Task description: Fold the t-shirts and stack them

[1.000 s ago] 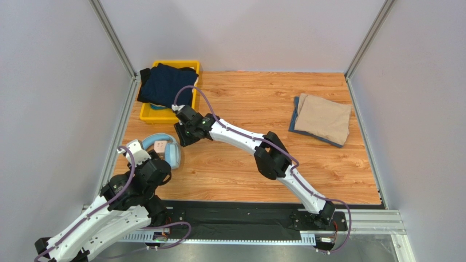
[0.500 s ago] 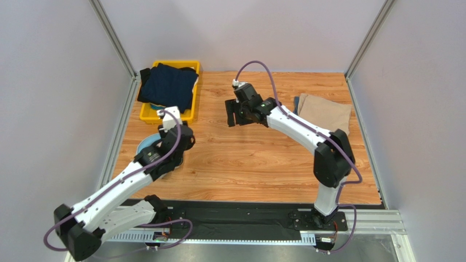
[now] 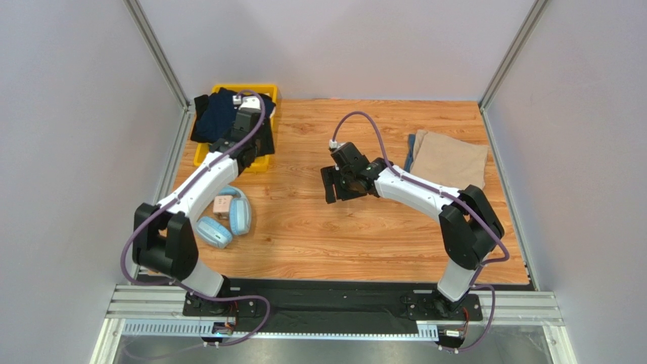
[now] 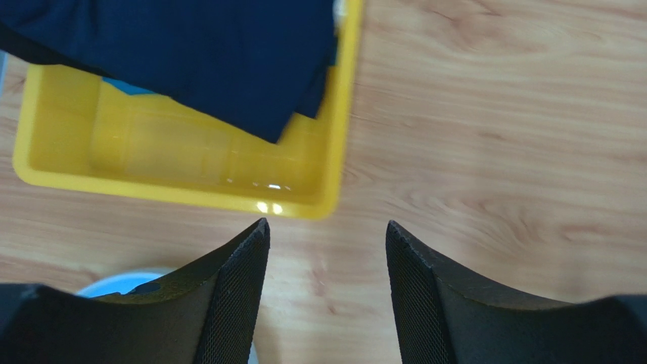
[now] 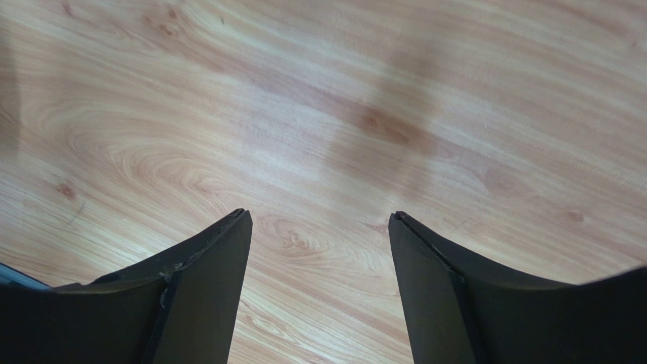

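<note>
A dark navy t-shirt [image 3: 219,112] lies bunched in the yellow bin [image 3: 203,159], with black cloth [image 3: 200,104] at its left edge. In the left wrist view the navy shirt [image 4: 197,53] drapes over the bin [image 4: 175,186]. A folded tan t-shirt [image 3: 449,163] lies on a folded navy one [image 3: 410,168] at the back right. My left gripper [image 3: 254,148] [image 4: 326,227] is open and empty, above the bin's near right corner. My right gripper [image 3: 330,186] [image 5: 319,216] is open and empty over bare wood at mid-table.
Light blue headphones [image 3: 224,216] lie on the wood near of the bin; a sliver of them shows in the left wrist view [image 4: 121,280]. Metal frame rails and grey walls close the table's left, right and back sides.
My left arm swung from the near left out to the bin. My right arm left the bin area, went to the back centre, then came nearer to mid-table. Both grippers stayed empty.
</note>
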`<move>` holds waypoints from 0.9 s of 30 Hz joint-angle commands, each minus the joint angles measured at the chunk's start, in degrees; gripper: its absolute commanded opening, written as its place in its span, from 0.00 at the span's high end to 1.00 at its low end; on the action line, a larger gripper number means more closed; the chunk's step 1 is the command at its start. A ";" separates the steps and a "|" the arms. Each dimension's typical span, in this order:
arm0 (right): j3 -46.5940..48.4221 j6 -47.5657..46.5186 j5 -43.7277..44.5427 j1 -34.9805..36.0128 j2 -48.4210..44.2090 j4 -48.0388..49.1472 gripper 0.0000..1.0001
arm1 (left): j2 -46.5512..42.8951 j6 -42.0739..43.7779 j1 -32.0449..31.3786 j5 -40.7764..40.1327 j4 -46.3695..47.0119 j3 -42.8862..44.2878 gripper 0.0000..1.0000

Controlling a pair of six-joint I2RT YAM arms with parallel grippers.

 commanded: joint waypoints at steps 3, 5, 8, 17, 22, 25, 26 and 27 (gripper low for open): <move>-5.55 1.89 -2.51 -0.36 -6.49 4.24 0.32 | 6.80 -2.65 16.14 12.27 -0.74 3.21 0.36; -6.17 1.71 -2.94 -0.36 -6.67 4.33 0.33 | 7.51 -1.77 17.65 9.73 -0.39 3.21 0.35; -5.12 1.27 -3.91 -0.45 -6.06 3.45 0.33 | 9.53 -1.41 19.58 11.38 -0.65 4.53 0.34; -5.02 -0.22 -3.30 -0.53 -6.32 1.60 0.34 | 16.47 -1.50 24.50 15.96 2.60 8.74 0.34; -7.57 -0.49 -3.21 -1.24 -6.67 1.60 0.34 | 18.76 -0.89 25.21 15.17 3.21 10.51 0.34; -7.75 -1.19 -3.56 -1.41 -6.32 1.34 0.34 | 19.29 0.08 25.30 14.73 4.70 9.98 0.34; -7.66 -1.36 -3.74 -1.41 -6.06 1.16 0.34 | 19.55 0.25 25.21 14.56 4.97 9.89 0.34; -7.58 -1.54 -3.82 -1.50 -6.05 1.16 0.34 | 19.82 0.69 25.47 14.55 5.41 9.81 0.34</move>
